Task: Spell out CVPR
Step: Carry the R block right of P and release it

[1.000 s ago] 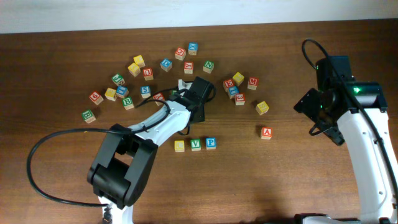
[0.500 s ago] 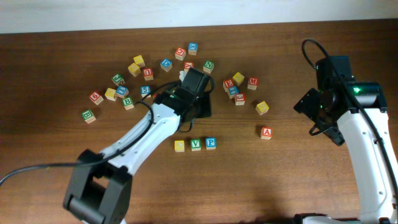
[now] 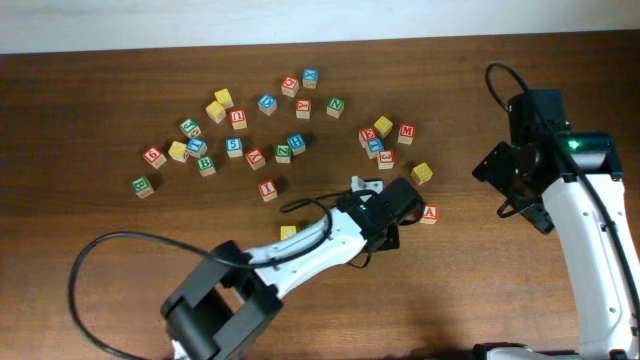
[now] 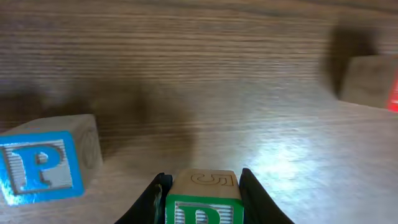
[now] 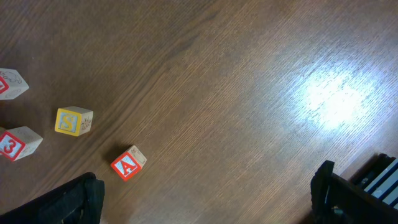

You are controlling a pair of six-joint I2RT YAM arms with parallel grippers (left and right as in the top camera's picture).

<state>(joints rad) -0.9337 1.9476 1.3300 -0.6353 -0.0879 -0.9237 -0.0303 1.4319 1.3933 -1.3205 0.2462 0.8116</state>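
Left gripper (image 4: 202, 198) is clamped on a green-faced cube (image 4: 202, 210), with one dark finger on each side. The bottom edge of the wrist view cuts off the letter on its face, so only a top loop shows. Whether the cube touches the wood cannot be told. Just to its left in that view, with a gap between them, the blue-faced P cube (image 4: 41, 168) stands flat on the table (image 4: 205, 68).

From above, the table is dark brown wood with long grain running side to side, and it fills nearly the whole picture. A pale wall (image 3: 300, 20) makes a narrow strip along the far edge. At the near left a black cable (image 3: 85, 275) loops out from the left arm (image 3: 310, 250), which reaches diagonally toward the middle. Beyond it a loose scatter of lettered cubes (image 3: 234, 147) spreads over the far left and middle. The yellow-faced C cube (image 3: 288, 232) sits apart from them, nearer the front and just beside the arm, which covers the stretch to its right. Right of the wrist a red A cube (image 3: 428, 213) stands by itself, with a yellow S cube (image 3: 422, 173) behind it.

At the far right, the right arm (image 3: 585, 230) hangs over bare wood. Right gripper (image 5: 205, 186) has its fingers spread wide with nothing between them, and a bright patch of glare (image 5: 329, 99) lies on the grain.
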